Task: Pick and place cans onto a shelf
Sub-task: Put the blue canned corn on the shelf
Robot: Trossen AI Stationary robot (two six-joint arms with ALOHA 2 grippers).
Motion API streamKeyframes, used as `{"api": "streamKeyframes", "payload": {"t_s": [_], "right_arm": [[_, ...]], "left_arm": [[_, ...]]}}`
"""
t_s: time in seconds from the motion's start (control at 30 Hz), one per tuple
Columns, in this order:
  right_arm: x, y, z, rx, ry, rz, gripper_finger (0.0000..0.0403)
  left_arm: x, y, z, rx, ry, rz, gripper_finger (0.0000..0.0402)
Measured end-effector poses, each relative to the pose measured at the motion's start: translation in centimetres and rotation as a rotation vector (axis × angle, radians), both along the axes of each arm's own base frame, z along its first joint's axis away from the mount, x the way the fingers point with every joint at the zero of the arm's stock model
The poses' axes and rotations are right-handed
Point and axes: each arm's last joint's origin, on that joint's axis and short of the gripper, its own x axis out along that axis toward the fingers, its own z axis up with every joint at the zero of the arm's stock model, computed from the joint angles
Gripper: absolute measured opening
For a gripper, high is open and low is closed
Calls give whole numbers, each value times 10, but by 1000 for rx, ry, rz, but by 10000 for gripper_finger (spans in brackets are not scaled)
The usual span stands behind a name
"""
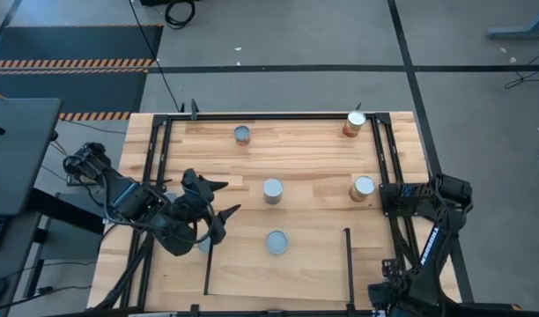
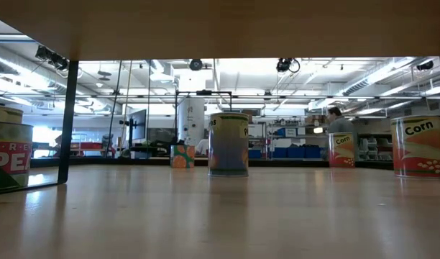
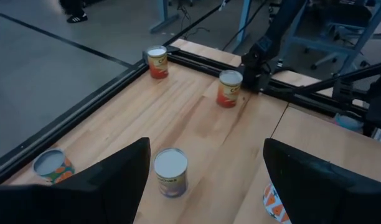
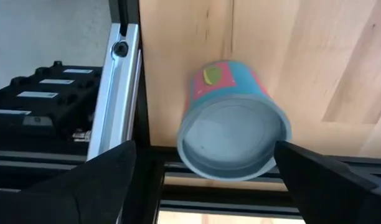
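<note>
Left gripper point(image 1: 218, 199) wide apart above desk point(image 1: 313, 163), near centre can point(image 1: 272, 190); right gripper point(image 4: 203, 186) likewise wide.

wood tabletop point(image 1: 313, 158) w/ black bars, several cans point(image 1: 272, 190) upright, well apart

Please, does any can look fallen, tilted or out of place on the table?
Nothing stands out. In the high view, the short round-topped metal cans all stand upright and apart on the pale wooden tabletop; none has tipped, nothing is spilled.
</note>
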Motion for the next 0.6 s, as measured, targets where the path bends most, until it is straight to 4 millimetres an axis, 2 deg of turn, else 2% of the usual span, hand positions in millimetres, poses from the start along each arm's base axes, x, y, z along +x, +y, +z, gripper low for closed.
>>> {"api": "streamKeyframes", "payload": {"t_s": [0.37, 0.6], "right_arm": [[-6, 0, -1, -29, -14, 15, 399], [-11, -9, -21, -65, 8, 11, 399]], "left_arm": [[0, 0, 0, -4, -3, 1, 315], [0, 0, 0, -9, -6, 3, 315]]}}
